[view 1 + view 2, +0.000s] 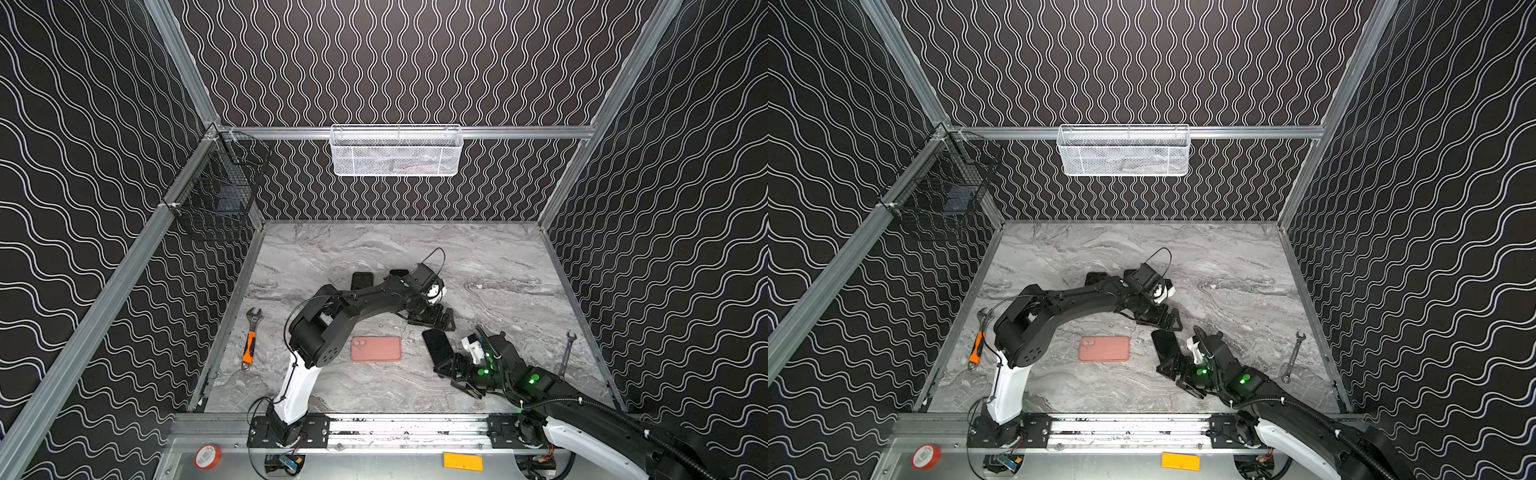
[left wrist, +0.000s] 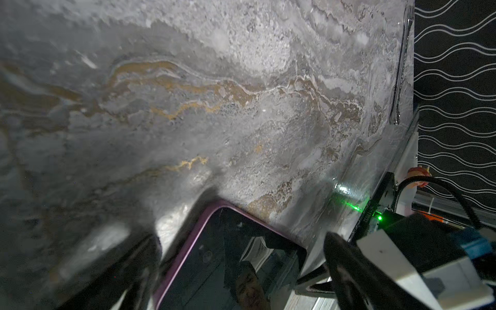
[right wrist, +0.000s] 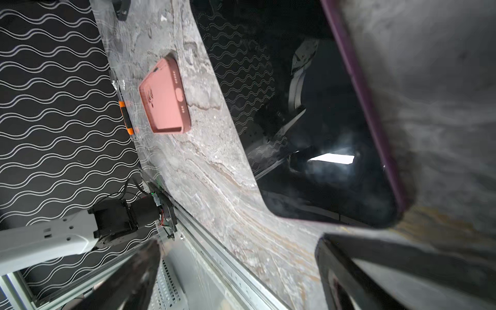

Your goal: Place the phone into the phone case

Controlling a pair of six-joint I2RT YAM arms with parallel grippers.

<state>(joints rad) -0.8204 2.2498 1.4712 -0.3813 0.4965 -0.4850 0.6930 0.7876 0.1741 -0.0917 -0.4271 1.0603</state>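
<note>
Purple-edged black phone (image 1: pixel 438 348) is lying flat on grey marble tabletop (image 1: pixel 498 282), near pink rectangular phone case (image 1: pixel 376 349), long edges clear. Left gripper (image 1: pixel 434 320) and right gripper (image 1: pixel 455 376) are flanking its ends, claws apart, holding nothing.

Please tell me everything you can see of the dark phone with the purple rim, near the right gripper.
The dark phone is a slim slab with rounded corners, a glossy black screen that mirrors the room, and a thin purple rim. It lies screen up on the marble table, slanted, right of the pink case. The right gripper has its jaws open at its near end; I cannot tell whether they touch it.
</note>
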